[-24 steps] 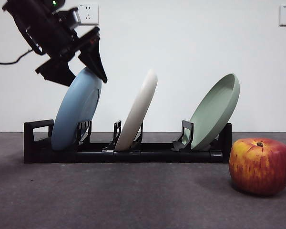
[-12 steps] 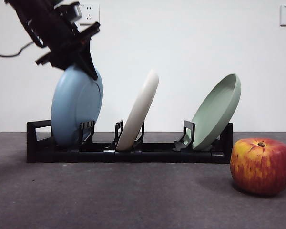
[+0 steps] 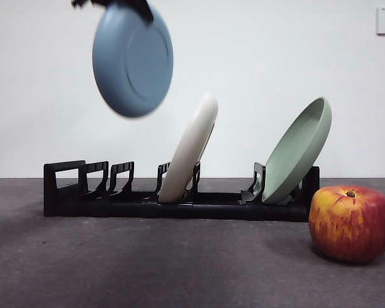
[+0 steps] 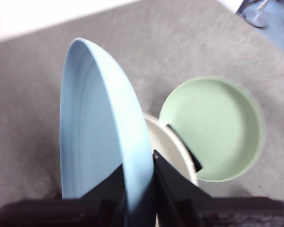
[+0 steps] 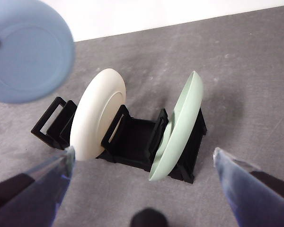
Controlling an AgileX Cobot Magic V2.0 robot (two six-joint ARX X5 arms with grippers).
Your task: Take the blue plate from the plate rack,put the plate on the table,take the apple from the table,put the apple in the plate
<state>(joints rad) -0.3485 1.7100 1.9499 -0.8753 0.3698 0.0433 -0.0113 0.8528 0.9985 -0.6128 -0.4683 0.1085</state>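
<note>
1. I read the left gripper [image 4: 139, 189] as closed on the rim of the large round matte light-blue plate [image 3: 133, 59]; in the left wrist view its two black jaws pinch the plate edge from either side.
2. The plate hangs below that gripper, tilted and blurred, clear of the long low black plastic rack [image 3: 179, 192] and well above the flat dark grey table [image 3: 147, 269]. Its slot at the rack's end stands vacant.
3. I judge step one, removal from the rack, complete. Placement on the table is not yet done.
4. Still in the rack, far below the left gripper: the cream-white plate [image 3: 191, 147] and the sage-green plate [image 3: 298, 151], each leaning in its own divider.
5. The right gripper [image 5: 144, 175] waits with its jaws spread wide and holds nothing; the rack lies ahead of it, between its fingers.
6. The round red apple with yellow streaks [image 3: 350, 222] rests on the table just beside the rack's far end, well apart from the left gripper and untouched.
7. Remaining, in my judgement: lower the plate flat onto the table, release, grasp the apple, set it in the plate.
</note>
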